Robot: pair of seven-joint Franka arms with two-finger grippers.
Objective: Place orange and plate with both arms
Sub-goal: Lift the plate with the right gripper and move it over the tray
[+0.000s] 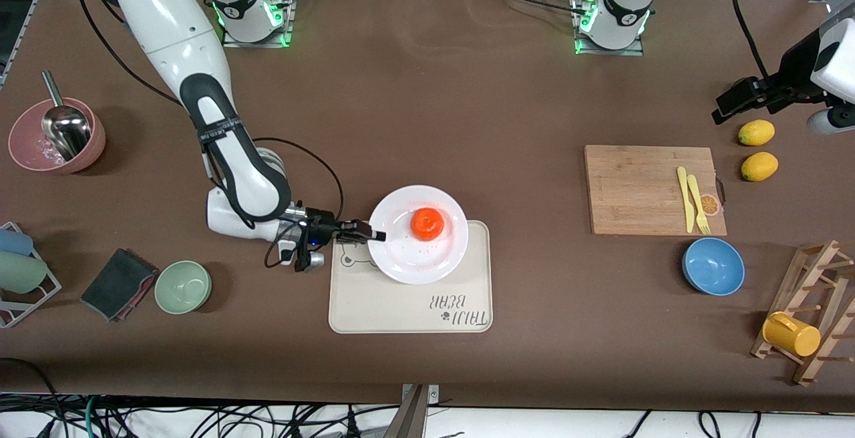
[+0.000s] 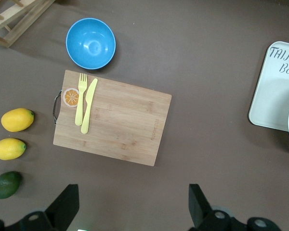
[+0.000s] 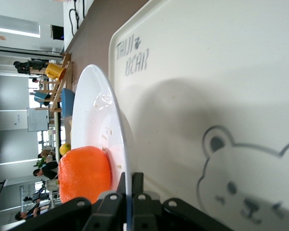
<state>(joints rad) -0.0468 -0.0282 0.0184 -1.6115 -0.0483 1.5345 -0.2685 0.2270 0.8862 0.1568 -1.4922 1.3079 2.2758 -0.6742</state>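
The white plate carries the orange at its middle. It is over the end of the cream bear tray farther from the front camera, and its rim juts past that tray's edge. My right gripper is shut on the plate's rim from the right arm's end. In the right wrist view the fingers pinch the rim, with the orange beside them and a shadow on the tray. My left gripper is open and empty, high over the table by the lemons, and its own view shows the cutting board and lemons.
A wooden cutting board holds a yellow fork and knife. A blue bowl sits nearer the camera. Two lemons and a wooden rack with a yellow mug are at the left arm's end. A green bowl, dark cloth and pink bowl are at the right arm's end.
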